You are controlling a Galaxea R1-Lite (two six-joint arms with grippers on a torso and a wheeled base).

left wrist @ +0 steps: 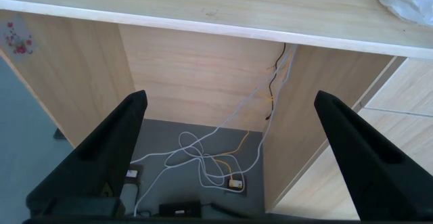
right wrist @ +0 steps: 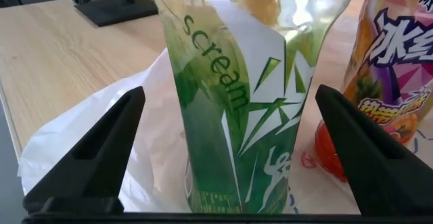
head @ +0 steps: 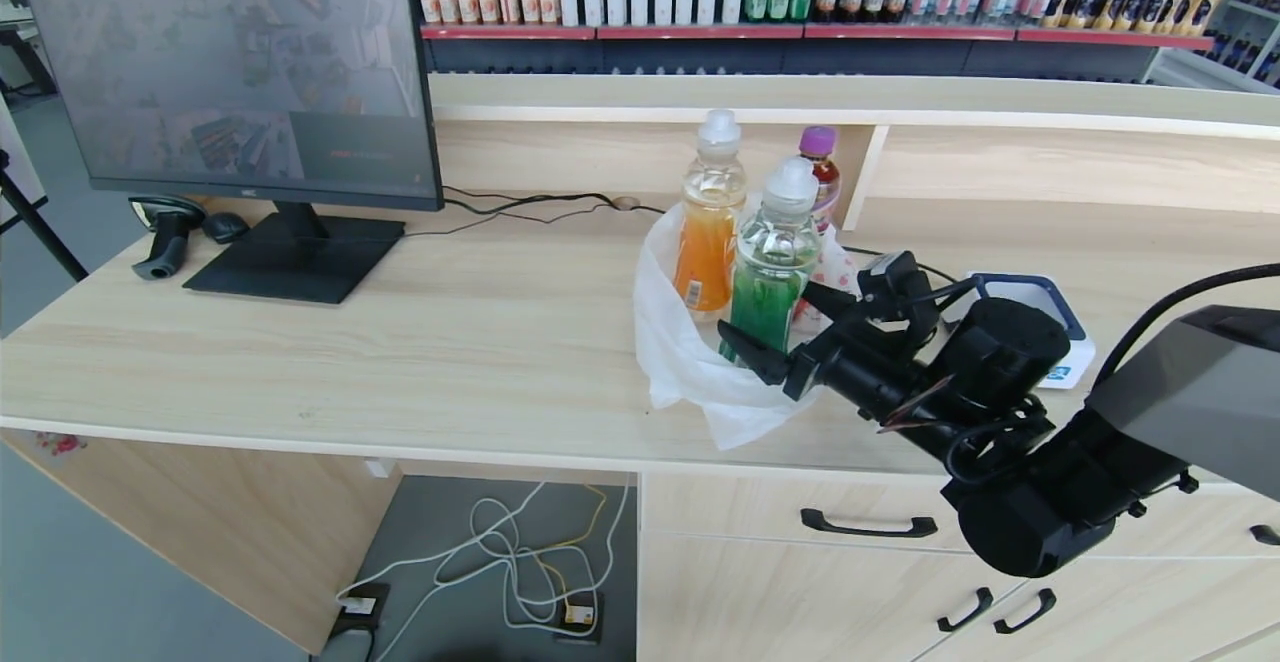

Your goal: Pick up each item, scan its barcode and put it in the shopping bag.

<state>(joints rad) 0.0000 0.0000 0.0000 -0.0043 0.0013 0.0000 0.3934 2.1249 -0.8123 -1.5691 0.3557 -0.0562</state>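
Parted right jaws at green bottle point(head: 768, 282)

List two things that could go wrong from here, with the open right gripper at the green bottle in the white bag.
1. The right gripper is open on either side of the tall green bottle, which stands on the crumpled shopping bag; an off-centre close might tip it.
2. The orange bottle and purple-capped bottle stand close beside it, so a tipping bottle could knock them over.
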